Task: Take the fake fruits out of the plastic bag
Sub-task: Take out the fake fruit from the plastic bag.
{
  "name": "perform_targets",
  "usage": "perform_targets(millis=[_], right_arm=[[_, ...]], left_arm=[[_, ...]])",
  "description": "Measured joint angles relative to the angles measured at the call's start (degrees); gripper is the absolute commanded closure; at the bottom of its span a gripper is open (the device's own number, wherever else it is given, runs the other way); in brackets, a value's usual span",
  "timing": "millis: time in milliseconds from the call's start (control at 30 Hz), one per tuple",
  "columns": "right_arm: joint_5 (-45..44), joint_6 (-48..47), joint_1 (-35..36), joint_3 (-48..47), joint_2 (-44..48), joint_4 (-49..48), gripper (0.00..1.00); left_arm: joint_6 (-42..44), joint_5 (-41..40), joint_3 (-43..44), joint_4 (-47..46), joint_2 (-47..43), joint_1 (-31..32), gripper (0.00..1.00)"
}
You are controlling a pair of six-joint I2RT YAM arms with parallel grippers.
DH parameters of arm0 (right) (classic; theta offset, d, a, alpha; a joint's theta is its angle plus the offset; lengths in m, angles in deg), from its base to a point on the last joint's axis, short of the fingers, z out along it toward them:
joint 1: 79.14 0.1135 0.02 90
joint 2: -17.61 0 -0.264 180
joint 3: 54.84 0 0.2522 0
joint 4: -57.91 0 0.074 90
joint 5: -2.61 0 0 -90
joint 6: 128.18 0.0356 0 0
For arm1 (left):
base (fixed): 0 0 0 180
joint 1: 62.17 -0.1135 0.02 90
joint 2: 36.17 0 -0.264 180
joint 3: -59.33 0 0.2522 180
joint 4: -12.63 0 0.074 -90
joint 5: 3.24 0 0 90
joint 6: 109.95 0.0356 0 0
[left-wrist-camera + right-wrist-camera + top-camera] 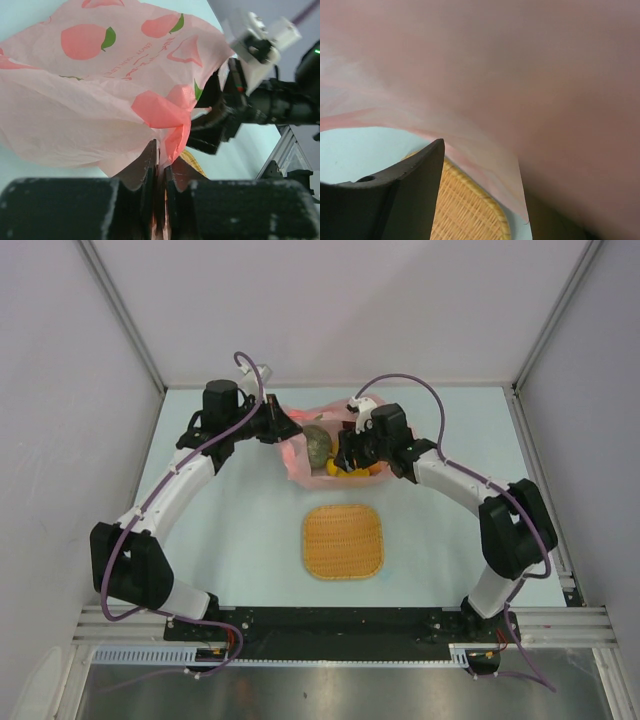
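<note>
**Left hand (161, 151) pinching plastic bag (296, 458); right hand (345, 452) at its mouth**

Your left hand is clenched on a fold at the bag's left edge, far-centre of the counter (230, 530). The fake fruits (352, 472) lie in the bag's open mouth, w/ the melon (318, 444) leftmost. Your right hand sits directly over them. It's released, not gripping. The woven mat (343, 540) lies just near of the bag.

1 overhead; 2 wrist cameras hugging bag (100, 100).

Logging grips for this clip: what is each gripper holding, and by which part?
The left gripper pinches the plastic bag by a crumpled fold. The right gripper holds nothing.
</note>
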Motion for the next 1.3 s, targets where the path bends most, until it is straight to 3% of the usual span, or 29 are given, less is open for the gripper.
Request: perform_targets(millis=[200, 400, 500, 733, 1100, 1300], right_arm=[[-0.09, 1.90, -2.91, 0.00, -4.02, -1.86, 0.36], [1.22, 2.56, -2.60, -1.09, -6.32, -2.73, 0.47], [1.62, 2.64, -1.62, -1.64, -7.26, -3.82, 0.59], [1.68, 1.79, -0.72, -3.50, -9.35, -4.61, 1.00], [2.54, -8.28, -1.46, -4.50, -5.70, -2.49, 1.00], [8.37, -10.78, -1.51, -7.82, -3.65, -2.58, 1.00]], left_arm=[[0.00, 0.00, 0.00, -0.24, 0.00, 0.07, 0.85], [0.00, -0.02, 0.00, -0.28, 0.00, 0.11, 0.85], [0.02, -0.09, 0.00, -0.37, 0.00, 0.09, 0.85], [0.02, -0.55, 0.00, -0.35, -0.02, 0.11, 0.84], [0.39, -0.37, 0.11, -0.46, 0.68, 0.15, 0.86], [7.28, -0.02, 4.48, 3.52, 5.55, 0.15, 0.92]])
